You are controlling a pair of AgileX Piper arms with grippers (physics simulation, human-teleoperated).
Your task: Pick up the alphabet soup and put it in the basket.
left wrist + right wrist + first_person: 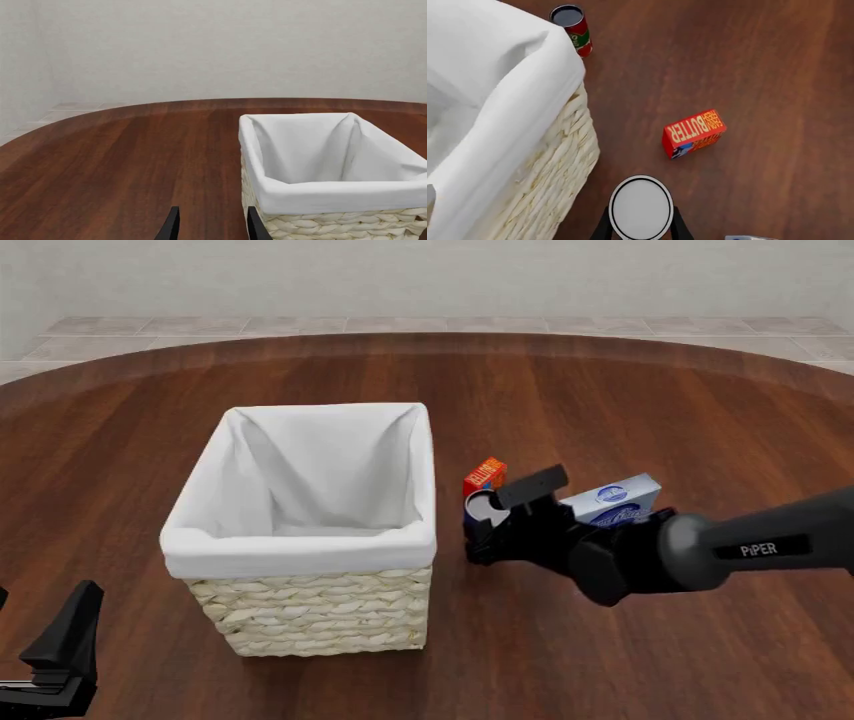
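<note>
Two arms work at the table. Nearest, the left gripper hangs parted and empty beside the basket. The right gripper has its fingers closed on the soup, seemingly lifted just right of the basket. Beyond it lies a butter box, a blue-and-white carton beside. Farthest stands a red can.
</note>
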